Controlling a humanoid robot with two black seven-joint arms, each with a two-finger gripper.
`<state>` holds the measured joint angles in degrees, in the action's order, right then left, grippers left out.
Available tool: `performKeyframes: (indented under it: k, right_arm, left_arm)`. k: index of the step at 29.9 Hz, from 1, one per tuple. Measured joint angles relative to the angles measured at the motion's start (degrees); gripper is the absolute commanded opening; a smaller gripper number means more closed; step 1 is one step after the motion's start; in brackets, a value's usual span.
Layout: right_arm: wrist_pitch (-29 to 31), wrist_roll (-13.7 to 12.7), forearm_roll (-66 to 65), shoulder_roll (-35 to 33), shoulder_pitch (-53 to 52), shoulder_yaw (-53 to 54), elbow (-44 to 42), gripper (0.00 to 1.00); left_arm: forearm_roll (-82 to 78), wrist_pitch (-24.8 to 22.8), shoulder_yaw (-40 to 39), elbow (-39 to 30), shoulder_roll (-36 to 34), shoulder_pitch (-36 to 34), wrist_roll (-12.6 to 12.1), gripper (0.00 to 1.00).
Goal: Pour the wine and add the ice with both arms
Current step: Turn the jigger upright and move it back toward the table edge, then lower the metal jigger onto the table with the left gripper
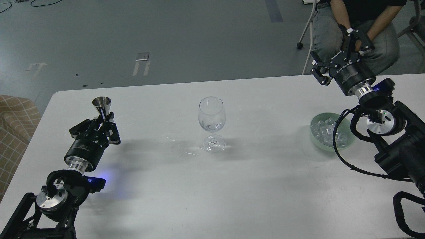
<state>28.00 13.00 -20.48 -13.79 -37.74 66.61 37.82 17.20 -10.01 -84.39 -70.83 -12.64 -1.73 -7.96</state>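
A clear stemmed wine glass (pixel 212 123) stands mid-table with a little clear wine (pixel 211 126) in its bowl. My left gripper (pixel 103 122) is shut on a small metal measuring cup (pixel 102 105), held upright near the table's left side, well left of the glass. A pale green bowl (pixel 347 141) holding a heap of clear ice cubes (pixel 327 130) sits at the right. My right gripper (pixel 338 44) is open and empty, raised beyond the table's far edge, above and behind the bowl.
Small clear spill marks (pixel 181 147) lie on the white table (pixel 232 192) left of the glass foot. A seated person (pixel 362 20) is behind the right gripper. A tan checked seat (pixel 15 126) is at the left edge.
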Motion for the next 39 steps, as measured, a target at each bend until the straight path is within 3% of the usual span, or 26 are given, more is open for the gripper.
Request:
performKeyframes:
  k: [24,39]
  right_arm:
    - [0.0,0.0,0.0,0.4,0.3,0.0,0.1,1.00]
    - [0.0,-0.1,0.0,0.7,0.6,0.0,0.1,1.00]
  left_arm:
    - [-1.8,-4.1,-3.5,9.8,4.4,-2.1,0.8,0.00]
    - [-3.5,-5.1,-5.5,11.5,5.9,-2.2,0.8,0.00]
